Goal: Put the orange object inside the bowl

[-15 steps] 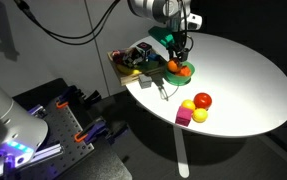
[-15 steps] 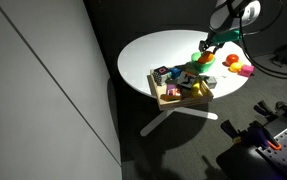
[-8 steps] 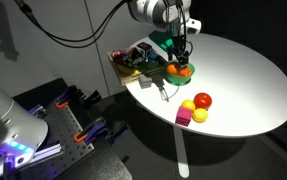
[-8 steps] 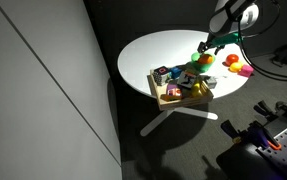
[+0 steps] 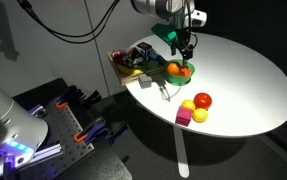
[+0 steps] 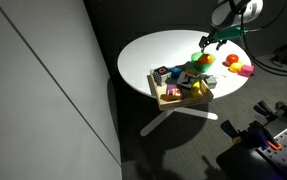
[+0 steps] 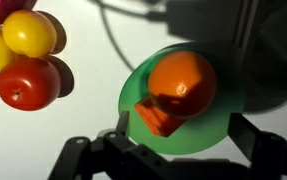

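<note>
Orange object (image 7: pixel 181 85) lies inside green bowl (image 7: pixel 131 95), touching small orange-red piece there. Gripper (image 5: pixel 187 52) hangs just above bowl, jaws spread wide, nothing between them. Red fruit (image 7: pixel 28 83) and yellow fruit (image 7: pixel 28 32) near bowl, not touching it. Toy basket (image 5: pixel 131 60) just beside bowl, on white table (image 5: pixel 243 70).

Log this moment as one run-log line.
phase: place | orange object: resting inside bowl | claw: open, empty, above bowl | task: looks done
</note>
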You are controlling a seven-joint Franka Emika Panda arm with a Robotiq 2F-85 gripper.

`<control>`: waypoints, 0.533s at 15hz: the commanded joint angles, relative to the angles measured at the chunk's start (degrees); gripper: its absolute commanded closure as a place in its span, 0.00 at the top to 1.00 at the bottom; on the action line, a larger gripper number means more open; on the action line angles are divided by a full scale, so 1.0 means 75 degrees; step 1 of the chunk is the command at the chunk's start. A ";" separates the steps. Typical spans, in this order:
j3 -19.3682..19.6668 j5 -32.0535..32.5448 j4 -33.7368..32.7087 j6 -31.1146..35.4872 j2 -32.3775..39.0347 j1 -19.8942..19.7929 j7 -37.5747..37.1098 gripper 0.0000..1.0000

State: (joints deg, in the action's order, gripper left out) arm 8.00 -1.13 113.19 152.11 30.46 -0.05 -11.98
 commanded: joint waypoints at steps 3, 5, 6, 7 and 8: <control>-0.0080 0.0125 0.0116 -0.1147 -0.0739 -0.0099 0.0279 1.00; -0.0093 0.0195 0.0126 -0.1698 -0.0962 -0.0116 0.0421 1.00; -0.0138 0.0195 0.0152 -0.1972 -0.1098 -0.0157 0.0573 1.00; -0.0161 0.0194 0.0169 -0.2189 -0.1216 -0.0179 0.0679 1.00; -0.0181 0.0169 0.0177 -0.2417 -0.1328 -0.0199 0.0784 1.00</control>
State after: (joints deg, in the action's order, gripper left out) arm 7.90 -0.47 113.26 138.66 24.24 -0.08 -8.73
